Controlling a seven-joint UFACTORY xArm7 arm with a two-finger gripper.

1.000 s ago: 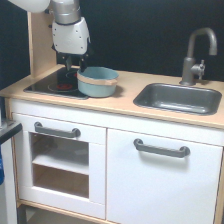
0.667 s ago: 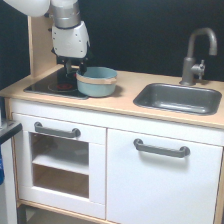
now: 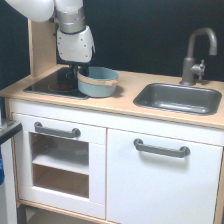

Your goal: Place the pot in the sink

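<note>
1. Toy kitchen cabinet [image 3: 150, 190]: white front, two grey bar handles, pale wooden countertop [image 3: 125, 102] on top.
2. xArm6 arm [image 3: 74, 37]: white, enters from upper part of the exterior view's left and hangs over the stovetop area.
3. Sink [image 3: 177, 97]: dark grey rectangular basin set into the countertop toward the exterior view's right; nothing seen inside it. Grey curved faucet [image 3: 196, 55] stands behind it.
4. Stovetop [image 3: 52, 82]: black with red rings, at the exterior view's left end of the counter.
5. Pot [image 3: 98, 81]: light blue with tan band, upright, resting at the stovetop's edge, partly on the countertop; well apart from the sink.
6. Gripper [image 3: 80, 71]: at the pot's rim on the exterior view's left side; fingers dark and mostly hidden, cannot tell whether parted or clamped.
</note>
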